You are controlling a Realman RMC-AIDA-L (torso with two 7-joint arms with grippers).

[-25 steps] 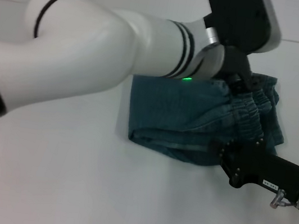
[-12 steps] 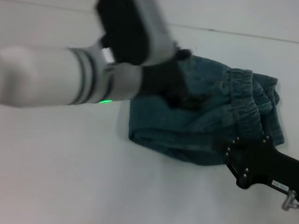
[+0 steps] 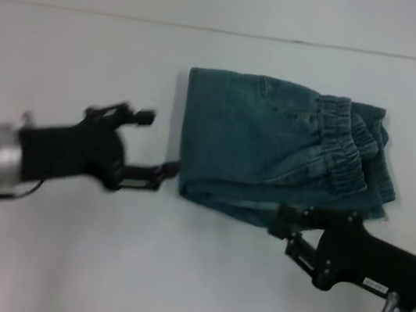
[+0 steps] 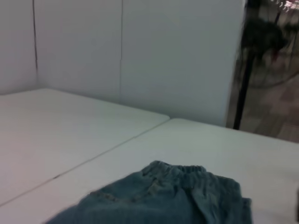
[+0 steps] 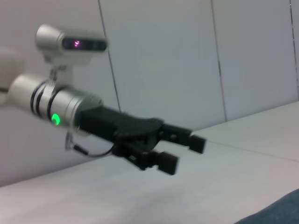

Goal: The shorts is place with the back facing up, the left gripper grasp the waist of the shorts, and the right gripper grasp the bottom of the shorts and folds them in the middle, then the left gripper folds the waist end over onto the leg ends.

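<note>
The blue denim shorts (image 3: 279, 155) lie folded on the white table (image 3: 173, 277), with the elastic waist (image 3: 345, 142) bunched on top toward the right. My left gripper (image 3: 158, 143) is open just left of the shorts' left edge and holds nothing. My right gripper (image 3: 285, 231) is nearly closed at the shorts' near edge, a little in front of it, and is also empty. The left wrist view shows the shorts (image 4: 163, 198) ahead on the table. In the right wrist view the left gripper (image 5: 184, 151) appears with its fingers apart, and a corner of the shorts (image 5: 280, 212) shows.
White wall panels (image 4: 177, 56) stand behind the table. A table seam (image 3: 96, 13) runs across the far side. Bare tabletop lies in front of and to the left of the shorts.
My left arm has swung off the shorts to the left and is still moving, well above the table beside them, open. My right gripper has drawn back slightly from the shorts' near edge.
</note>
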